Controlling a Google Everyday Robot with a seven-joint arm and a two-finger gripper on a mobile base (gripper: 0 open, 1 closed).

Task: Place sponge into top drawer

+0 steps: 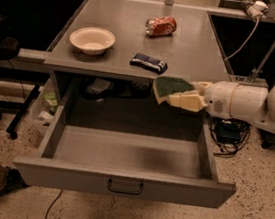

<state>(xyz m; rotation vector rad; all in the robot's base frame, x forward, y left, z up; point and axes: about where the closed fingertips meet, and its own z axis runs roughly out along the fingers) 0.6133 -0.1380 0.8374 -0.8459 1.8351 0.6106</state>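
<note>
My gripper point(183, 95) clamps green-faced yellow foam sponge point(171, 85), apparently above open grey top drawer point(68, 175), 1 o'clock corner, for drop.

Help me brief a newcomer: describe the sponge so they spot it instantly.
Find the grey table with its top drawer pulled open. Above the drawer's back right, the gripper clamps the sponge in its jaws. Unlike the blue bar and red can on the table, it is green over yellow and airborne.
</note>
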